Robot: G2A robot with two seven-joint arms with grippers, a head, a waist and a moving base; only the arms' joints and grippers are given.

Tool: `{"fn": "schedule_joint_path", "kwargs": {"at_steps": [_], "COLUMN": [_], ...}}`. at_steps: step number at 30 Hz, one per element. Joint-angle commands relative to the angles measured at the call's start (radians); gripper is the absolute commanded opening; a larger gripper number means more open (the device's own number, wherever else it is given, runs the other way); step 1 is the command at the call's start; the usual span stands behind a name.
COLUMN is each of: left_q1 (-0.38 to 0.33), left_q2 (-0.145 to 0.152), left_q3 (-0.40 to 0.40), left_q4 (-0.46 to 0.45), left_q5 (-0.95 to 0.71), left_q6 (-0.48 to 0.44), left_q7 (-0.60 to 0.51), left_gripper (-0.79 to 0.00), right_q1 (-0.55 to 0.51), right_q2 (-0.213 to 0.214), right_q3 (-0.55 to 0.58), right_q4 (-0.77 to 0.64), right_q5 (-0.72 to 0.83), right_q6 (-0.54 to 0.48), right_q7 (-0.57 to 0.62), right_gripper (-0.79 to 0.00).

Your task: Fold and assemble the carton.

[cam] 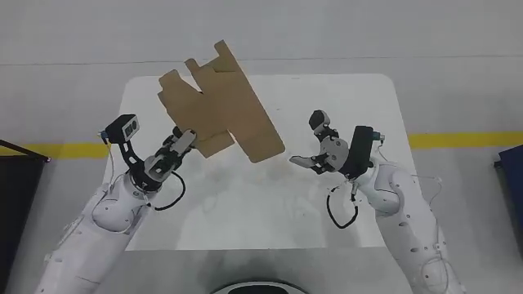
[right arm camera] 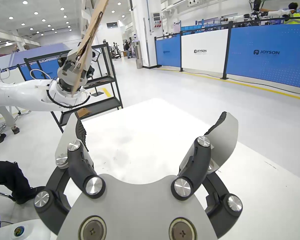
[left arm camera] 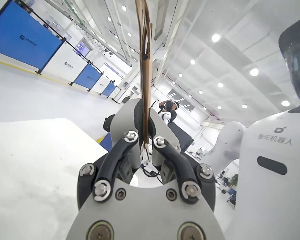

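The left gripper [cam: 186, 137] is pressed together on the carton [cam: 221, 110], pinching it at one low edge. In its wrist view the board stands edge-on between the fingers [left arm camera: 140, 116] and rises straight away from them. The right gripper [cam: 309, 140] is spread wide and holds nothing. It hangs over the table [cam: 343, 204], near the carton's closest corner but apart from it.

The main risk, I judge, is that single small grip. Nearly all of the sheet hangs beyond the pinch, so a push from the right gripper could pivot it between the pads or pull it free. A push off the crease lines could buckle a panel instead of folding it. If the right gripper closes while the sheet is tilted like this, it could catch only a flap.

The carton is a flat brown blank, not yet opened into a box. It is held clear of the table and leans outward from the left gripper. Its far end is cut into stepped flaps, and the near end is split by a notch into two offset flaps. Seen edge-on it shows layers lying close together.
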Motion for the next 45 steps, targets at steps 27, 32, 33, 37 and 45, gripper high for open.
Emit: {"fn": "schedule_joint_path", "kwargs": {"at_steps": [27,32,33,37,45], "left_q1": [0.023,0.012,0.011,0.006,0.0], "left_q2": [-0.012,-0.011,-0.01,-0.009,-0.004], "left_q3": [-0.04,-0.031,-0.03,-0.027,-0.035], "left_q4": [-0.077,-0.076,-0.076,-0.074,-0.074], "left_q5": [0.509,0.484,0.477,0.442,0.416], "left_q6": [0.174,0.163,0.161,0.149,0.132], "left_q7": [-0.017,-0.069,-0.079,-0.11,-0.161], "left_gripper": [-0.785,-0.785,-0.785,-0.785,-0.785], "right_q1": [0.019,0.071,0.079,0.111,0.139], "right_q2": [0.003,0.007,0.008,0.011,0.02], "right_q3": [-0.02,-0.05,-0.058,-0.089,-0.127], "right_q4": [-0.015,-0.002,-0.001,0.001,0.003], "right_q5": [0.04,0.098,0.111,0.144,0.183], "right_q6": [-0.071,-0.08,-0.08,-0.08,-0.08], "right_q7": [0.02,0.086,0.097,0.155,0.249], "right_gripper": [0.0,0.0,0.0,0.0,0.0]}}
